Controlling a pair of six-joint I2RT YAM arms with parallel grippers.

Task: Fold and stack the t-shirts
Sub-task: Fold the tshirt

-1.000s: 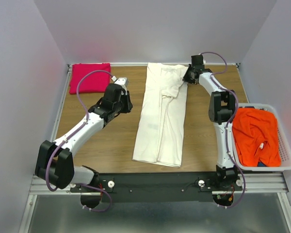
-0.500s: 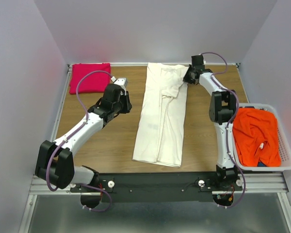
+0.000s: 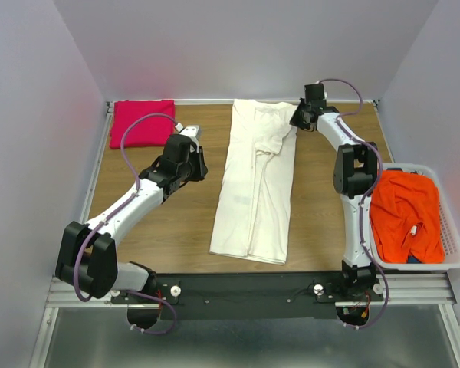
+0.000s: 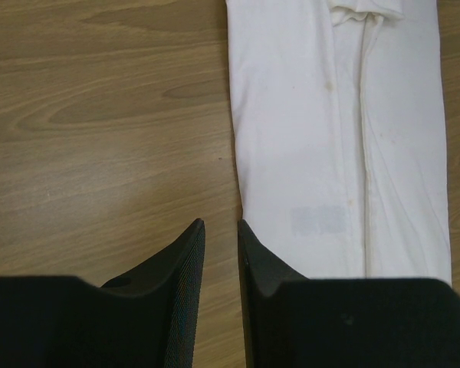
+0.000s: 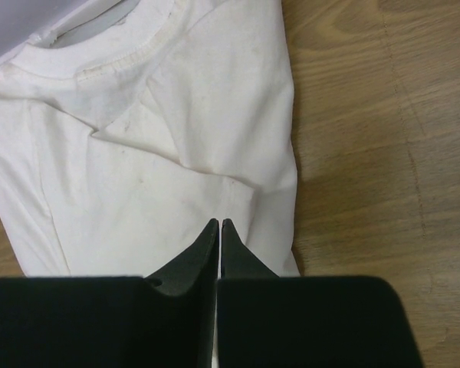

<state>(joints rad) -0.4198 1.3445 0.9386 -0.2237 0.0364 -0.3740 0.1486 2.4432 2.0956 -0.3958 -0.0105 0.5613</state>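
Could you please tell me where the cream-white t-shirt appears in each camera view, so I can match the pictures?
Top external: the cream-white cotton t-shirt lies lengthwise in the middle of the picture.
Left wrist: the shirt fills the right half, running top to bottom.
Right wrist: the shirt fills the upper left, collar at the top.
Shared landmark: the brown wooden tabletop bordering the shirt in all three views.
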